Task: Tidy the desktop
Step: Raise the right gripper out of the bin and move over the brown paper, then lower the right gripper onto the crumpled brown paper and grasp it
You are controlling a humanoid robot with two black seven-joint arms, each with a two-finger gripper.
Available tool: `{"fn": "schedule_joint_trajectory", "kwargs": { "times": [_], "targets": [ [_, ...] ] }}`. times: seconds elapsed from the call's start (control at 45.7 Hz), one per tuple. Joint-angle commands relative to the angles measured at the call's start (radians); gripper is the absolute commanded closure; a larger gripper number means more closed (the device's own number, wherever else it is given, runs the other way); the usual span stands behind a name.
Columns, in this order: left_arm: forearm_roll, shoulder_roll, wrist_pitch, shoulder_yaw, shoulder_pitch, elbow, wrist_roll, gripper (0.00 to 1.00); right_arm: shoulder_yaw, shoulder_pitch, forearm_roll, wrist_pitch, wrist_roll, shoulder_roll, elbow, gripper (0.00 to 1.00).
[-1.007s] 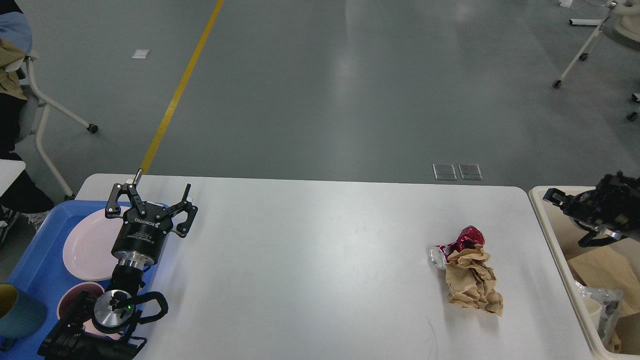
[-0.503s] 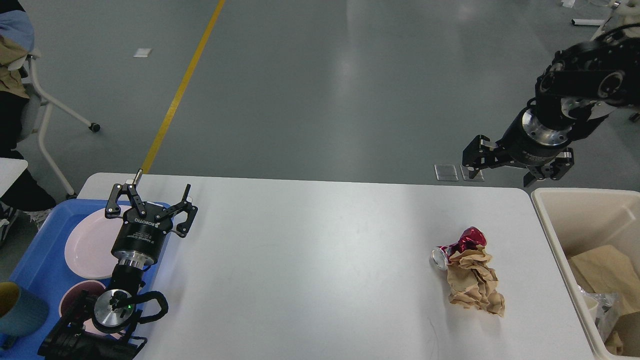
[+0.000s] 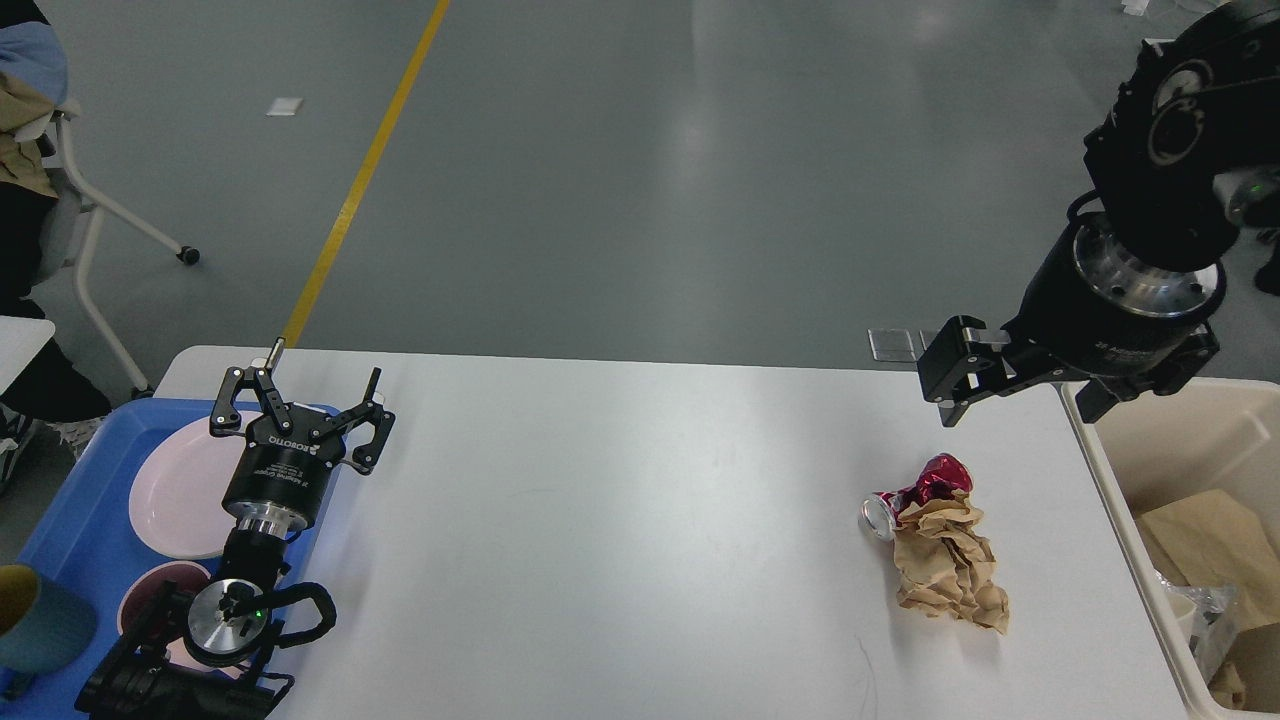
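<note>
One desktop point(image 3: 640, 520), long axis left-right, square to view.

Crushed red can point(image 3: 915, 490) touching crumpled brown paper point(image 3: 945, 570).

One white desktop point(image 3: 620, 520) carries one crushed red can point(image 3: 915, 492) and one crumpled wad of brown paper point(image 3: 945, 570). One blue tray point(image 3: 75, 530) at the left holds one pink plate point(image 3: 175, 485), one pink bowl point(image 3: 150, 595) and one teal cup point(image 3: 35, 625). One beige bin point(image 3: 1150, 560) sits at the right, and two black grippers, left gripper point(image 3: 300, 410) and right gripper point(image 3: 1015, 385), are in view.
</note>
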Motion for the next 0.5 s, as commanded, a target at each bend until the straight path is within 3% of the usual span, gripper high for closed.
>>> {"fn": "schedule_joint_trajectory", "kwargs": {
  "times": [0.0, 0.241, 0.482],
  "targets": [
    [0.000, 0.000, 0.000, 0.000, 0.000, 0.000, 0.002, 0.04, 0.001, -0.106, -0.007, -0.072, 0.000, -0.008, -0.026, 0.00],
    [0.000, 0.000, 0.000, 0.000, 0.000, 0.000, 0.000, 0.04, 0.015, -0.494, -0.007, -0.262, 0.000, 0.015, -0.192, 0.00],
    [0.000, 0.000, 0.000, 0.000, 0.000, 0.000, 0.000, 0.04, 0.041, -0.752, -0.001, -0.316, 0.002, 0.055, -0.385, 0.00]
  ]
}}
